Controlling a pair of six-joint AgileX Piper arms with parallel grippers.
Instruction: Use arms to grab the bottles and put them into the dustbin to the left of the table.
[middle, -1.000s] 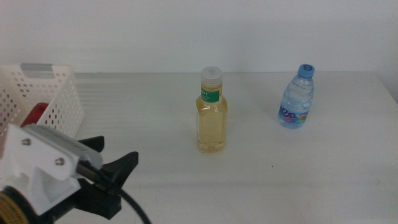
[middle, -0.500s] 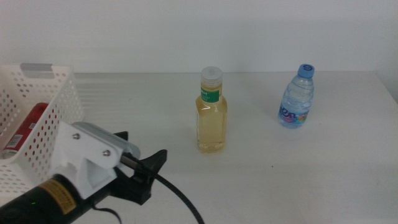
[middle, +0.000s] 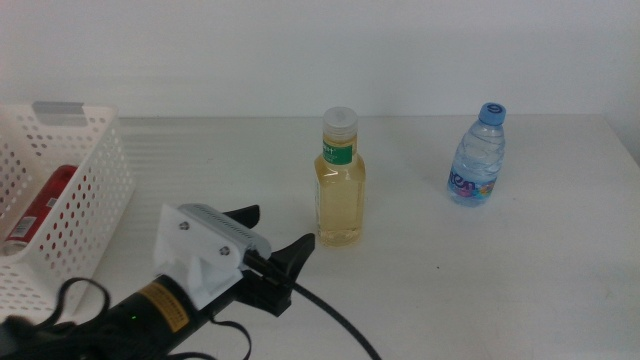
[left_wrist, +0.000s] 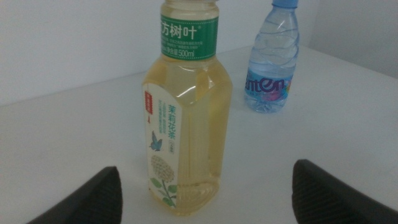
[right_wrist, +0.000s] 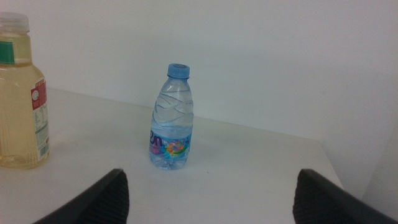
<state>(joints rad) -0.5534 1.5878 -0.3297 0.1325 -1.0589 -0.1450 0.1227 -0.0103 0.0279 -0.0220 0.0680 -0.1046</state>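
Middle view — two upright bottles (middle: 340, 180); one can (middle: 38, 205).

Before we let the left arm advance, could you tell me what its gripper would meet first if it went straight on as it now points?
Most likely the yellow-liquid bottle: it stands upright ahead of the open jaws of the left gripper, with the water bottle farther behind.

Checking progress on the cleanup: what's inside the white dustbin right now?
The dustbin holds the red soda can, lying against its wall. Its near corner and floor are hidden behind the perforated sides.
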